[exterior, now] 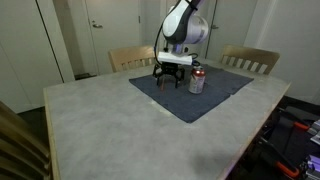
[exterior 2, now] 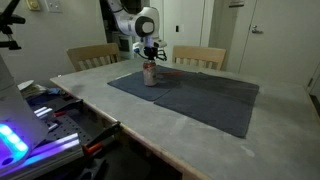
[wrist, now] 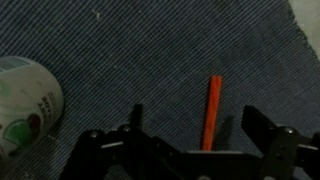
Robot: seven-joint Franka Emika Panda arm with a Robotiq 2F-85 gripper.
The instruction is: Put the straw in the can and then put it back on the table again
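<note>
The red-orange straw [wrist: 212, 108] lies flat on the dark blue mat, between my gripper's fingers [wrist: 192, 116] in the wrist view. The fingers stand wide apart and do not touch it. The gripper is open and low over the mat. The silver-grey can with a red top [exterior: 197, 81] stands upright on the mat beside the gripper [exterior: 171, 76]. It also shows in an exterior view [exterior 2: 150, 73] and at the left edge of the wrist view [wrist: 25, 102]. The table [exterior: 110, 125] has a pale marbled top.
The dark blue-grey cloth mat [exterior: 215, 98] covers the far middle of the table and also shows in an exterior view [exterior 2: 200, 100]. Two wooden chairs [exterior: 132, 58] [exterior: 250, 60] stand behind the table. Doors and a wall are beyond.
</note>
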